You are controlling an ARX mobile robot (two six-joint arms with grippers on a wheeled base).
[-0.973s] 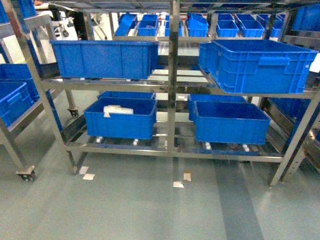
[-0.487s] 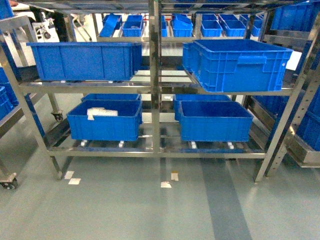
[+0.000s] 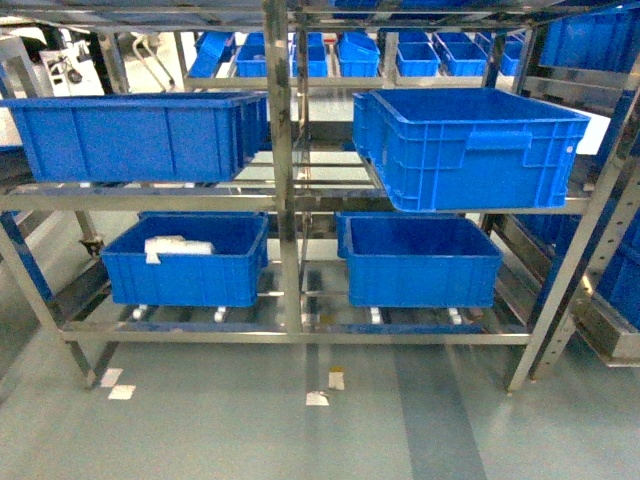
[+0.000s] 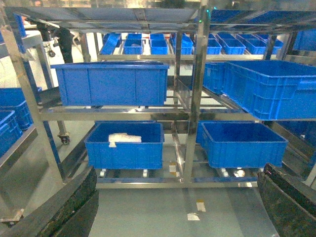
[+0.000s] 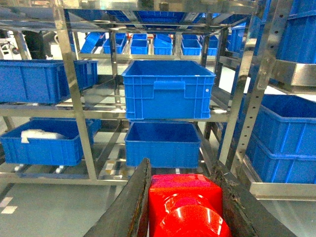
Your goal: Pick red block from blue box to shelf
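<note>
A grey floor [image 3: 200,430] runs under the shelf [image 3: 283,200], loaded with blue crates [image 3: 470,140]. Ahead of that rack, the right gripper [image 5: 182,207] clamps the red block [image 5: 185,207] between its fingers [image 5: 129,207]. The left gripper [image 4: 177,207] is spread wide, holding nothing.

All three views face the shelf [image 3: 283,190] from the floor in front: head slanting down, both wrist cameras lower and level, sharing its blue crates [image 4: 125,145].
</note>
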